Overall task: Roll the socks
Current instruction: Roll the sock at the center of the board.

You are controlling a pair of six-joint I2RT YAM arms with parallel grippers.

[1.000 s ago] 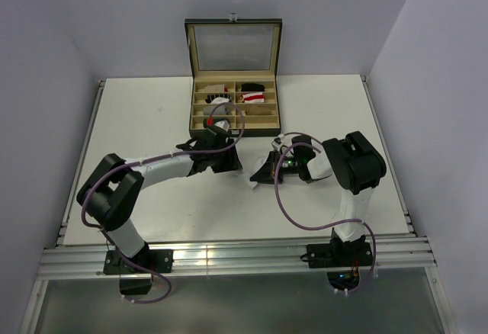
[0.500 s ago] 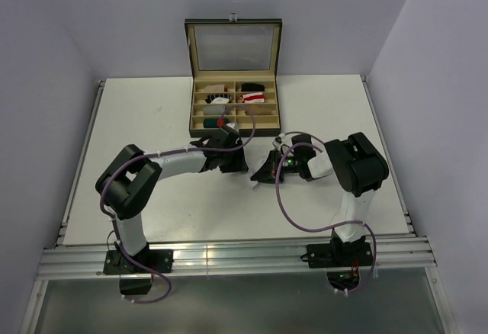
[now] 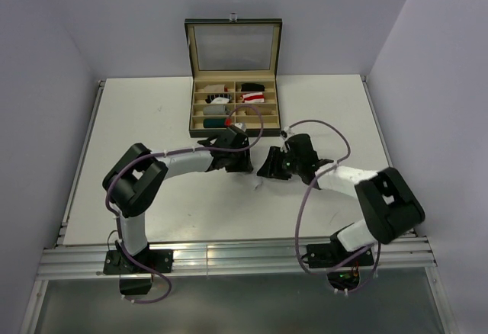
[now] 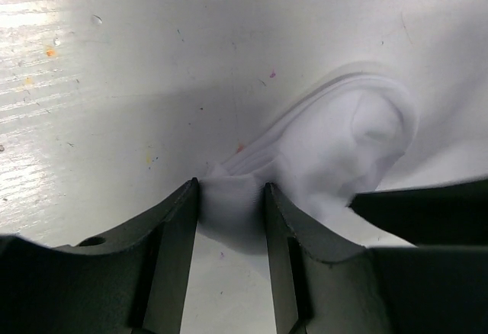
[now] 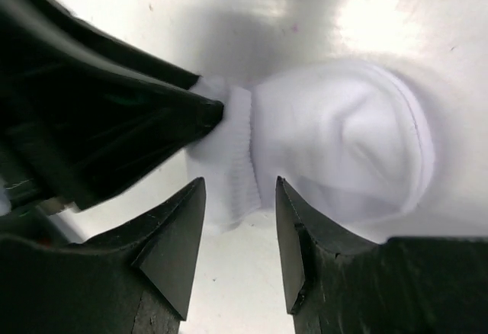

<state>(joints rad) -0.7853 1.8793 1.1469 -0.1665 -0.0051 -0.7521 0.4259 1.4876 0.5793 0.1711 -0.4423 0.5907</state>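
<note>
At the centre of the overhead view, on a white table (image 3: 137, 120), the two arms meet tip to tip; the left gripper (image 3: 238, 160) sits just left of the right gripper (image 3: 268, 168), and what lies under them is mostly hidden; an open compartment box (image 3: 232, 48) stands at the upper middle of the frame, well apart from the fingertips, its small contents too small to tell apart.

Left wrist view: the jaws are clamped on one bunched end of a white sock (image 4: 343, 143) at the lower middle of the frame; the rest of the sock lies crumpled on the table toward the upper right; a dark piece of the other gripper enters at the lower right.

Right wrist view: the jaws stand apart at the bottom of the frame, straddling the sock's ribbed cuff without pinching it; the left gripper's tip grips the same cuff from the upper left; the sock's body bulges to the right.

Judging from this, rolling of this sock is only starting, one end anchored; the next move likely calls for the right jaws to close on the cuff and turn it over toward the body.
</note>
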